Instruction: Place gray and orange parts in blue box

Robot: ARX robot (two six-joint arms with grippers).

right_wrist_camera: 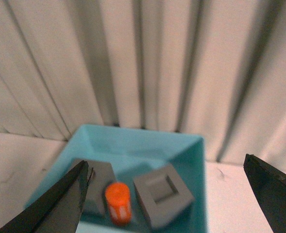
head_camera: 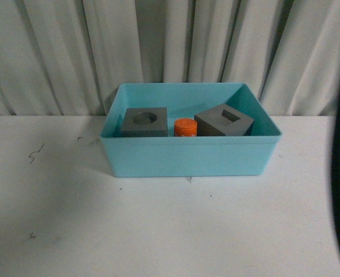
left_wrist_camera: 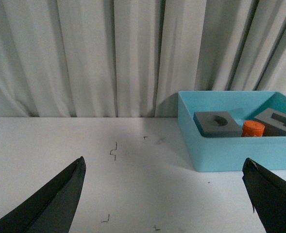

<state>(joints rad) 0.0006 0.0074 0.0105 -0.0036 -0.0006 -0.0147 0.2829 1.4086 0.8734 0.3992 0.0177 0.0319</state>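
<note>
Dark, wide-spread fingers of the right gripper [right_wrist_camera: 164, 201] point toward the low-walled turquoise plastic bin [head_camera: 187, 156], empty. Both matte gray cubes [head_camera: 144, 122] and the small orange cylinder [head_camera: 185, 127] lie inside it (left gripper [left_wrist_camera: 164, 199] likewise spread, farther off).

Both grippers — left gripper [left_wrist_camera: 164, 204] and right gripper [right_wrist_camera: 169, 204] — hang with jaws spread wide, holding nothing.

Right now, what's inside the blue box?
Inside the blue box: a gray cube with a round recess, an orange cylinder, and a gray cube with a rectangular recess. The front wall hides their bases and the floor in front of them.
</note>
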